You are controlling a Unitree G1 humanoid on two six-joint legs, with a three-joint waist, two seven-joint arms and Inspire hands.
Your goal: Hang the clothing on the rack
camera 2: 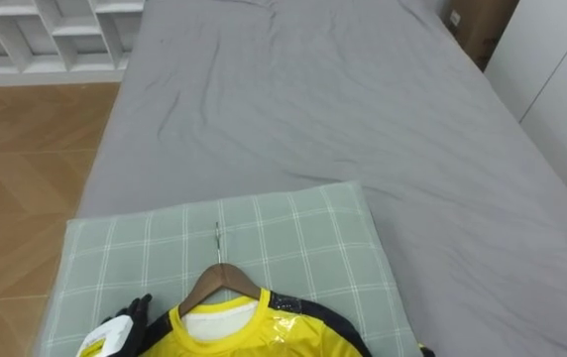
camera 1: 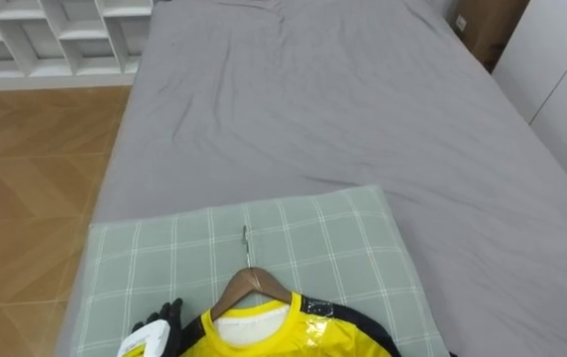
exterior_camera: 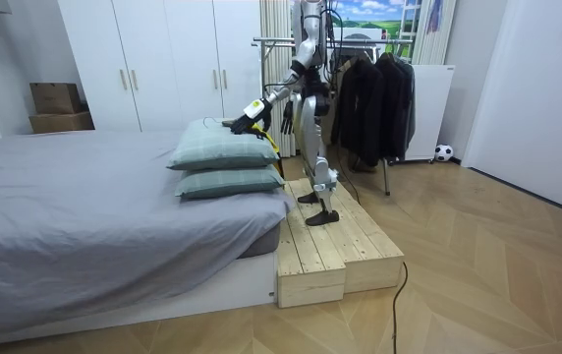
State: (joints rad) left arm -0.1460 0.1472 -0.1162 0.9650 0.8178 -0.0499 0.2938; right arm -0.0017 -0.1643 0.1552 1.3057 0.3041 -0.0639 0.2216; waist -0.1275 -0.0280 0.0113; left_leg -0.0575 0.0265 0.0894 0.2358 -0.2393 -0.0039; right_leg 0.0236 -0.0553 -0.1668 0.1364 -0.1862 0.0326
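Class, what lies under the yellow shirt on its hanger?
A green checked pillow, with a second pillow beneath it, on the grey bed. The patch directly beneath the shirt is covered.

yellow shirt (camera 2: 254, 337) on wooden hanger (camera 2: 219, 281), lying on green checked pillow (camera 2: 293, 238), left hand (camera 2: 130, 315) at shirt's near left shoulder, grey bed (camera 2: 313, 99) beyond, white shelf (camera 2: 46, 35) far left
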